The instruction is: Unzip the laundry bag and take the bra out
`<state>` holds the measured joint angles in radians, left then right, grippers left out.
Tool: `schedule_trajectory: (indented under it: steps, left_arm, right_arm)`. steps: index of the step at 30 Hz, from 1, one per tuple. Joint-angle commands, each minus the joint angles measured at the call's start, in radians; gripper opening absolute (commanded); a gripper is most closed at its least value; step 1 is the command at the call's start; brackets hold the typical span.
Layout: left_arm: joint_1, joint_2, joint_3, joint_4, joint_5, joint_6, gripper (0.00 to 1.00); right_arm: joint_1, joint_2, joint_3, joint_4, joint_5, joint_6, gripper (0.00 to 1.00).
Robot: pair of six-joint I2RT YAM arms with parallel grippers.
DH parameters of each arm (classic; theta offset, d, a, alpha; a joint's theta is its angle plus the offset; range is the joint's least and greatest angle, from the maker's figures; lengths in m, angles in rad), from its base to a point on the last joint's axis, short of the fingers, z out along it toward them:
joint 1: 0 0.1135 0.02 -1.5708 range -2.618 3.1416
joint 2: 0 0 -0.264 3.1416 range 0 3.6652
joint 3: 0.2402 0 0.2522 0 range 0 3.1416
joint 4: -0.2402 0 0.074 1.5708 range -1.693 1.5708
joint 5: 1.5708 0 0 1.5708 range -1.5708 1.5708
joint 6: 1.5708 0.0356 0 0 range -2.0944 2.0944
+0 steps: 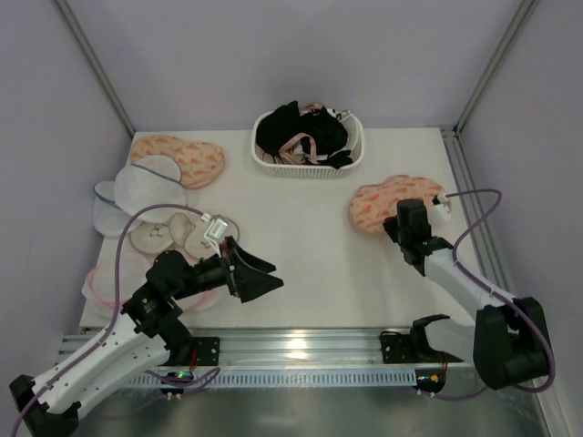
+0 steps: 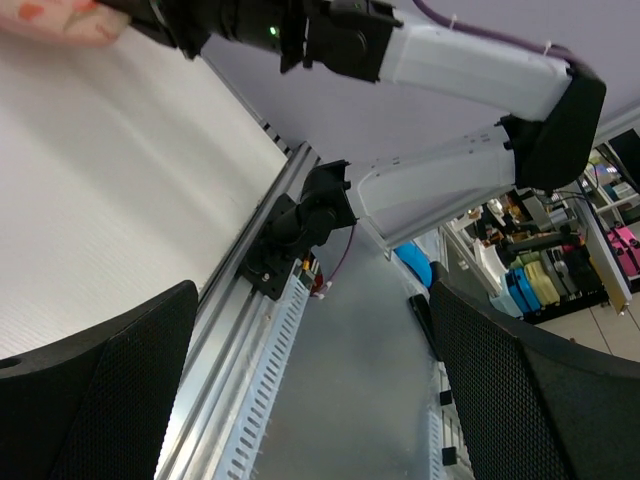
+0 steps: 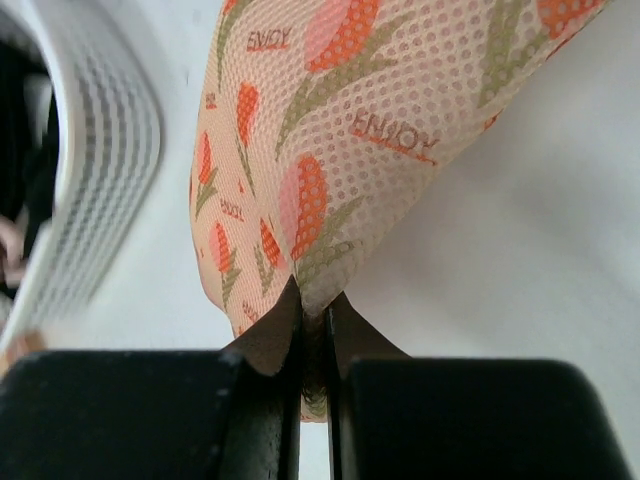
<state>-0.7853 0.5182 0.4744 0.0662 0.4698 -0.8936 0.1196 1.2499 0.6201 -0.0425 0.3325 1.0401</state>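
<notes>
A white bench [image 1: 301, 246] fenced by pale walls carries the work. The laundry bag [image 1: 387, 202] hangs lifted over its right side, zipped shut as far as can be seen; the bra is not visible and is presumably inside. The right fingers [image 3: 300, 372] are pinched tight on the bag's near edge. The left fingers [image 1: 266, 275] are spread wide over bare bench, well apart from the bag and holding nothing.

The risk is that the pinch has mesh rather than the zip pull. With nothing pinning the bag, a tug would likely drag it whole instead of opening it.

Only the right wrist view shows the pinched fabric, and no zip pull can be made out there. Only the overhead view shows the second printed bag [image 1: 182, 157] and the whole basket [image 1: 301, 169] of dark garments.
</notes>
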Motion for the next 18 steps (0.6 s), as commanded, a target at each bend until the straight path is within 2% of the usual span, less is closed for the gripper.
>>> schedule_trajectory:
  steps: [1,4,5,7,12,14,16,17,18]
  left_arm:
    - [-0.003,-0.030,0.015,-0.022,-0.019,0.002,0.99]
    - [-0.003,-0.035,0.020,-0.031,-0.020,0.001,1.00]
    - [-0.003,-0.038,0.021,-0.029,-0.019,-0.002,0.99]
    - [-0.002,-0.041,0.023,-0.028,-0.022,-0.005,0.99]
    - [-0.002,-0.063,0.027,-0.042,-0.022,-0.011,1.00]
    - [-0.003,-0.070,0.032,-0.055,-0.026,-0.010,0.99]
    - [-0.002,-0.086,0.041,-0.094,-0.036,-0.002,0.99]
    - [-0.002,-0.090,0.044,-0.101,-0.037,0.001,0.99]
    - [-0.002,-0.101,0.050,-0.121,-0.045,0.005,0.99]
  right_arm:
    - [0.145,-0.183,-0.118,-0.091,0.066,0.081,0.04]
    - [0.348,-0.271,-0.161,-0.156,0.153,0.205,0.04]
    - [0.455,-0.282,-0.161,-0.171,0.243,0.240,0.04]
    - [0.550,-0.279,-0.161,-0.186,0.322,0.341,0.04]
    - [0.722,-0.130,-0.100,-0.146,0.430,0.498,0.04]
    - [0.771,-0.051,-0.083,-0.048,0.465,0.549,0.04]
    - [0.813,-0.005,-0.082,0.149,0.468,0.520,0.14]
    - [0.819,0.017,-0.074,0.224,0.458,0.444,0.24]
    - [0.818,0.058,-0.071,0.368,0.403,0.407,0.35]
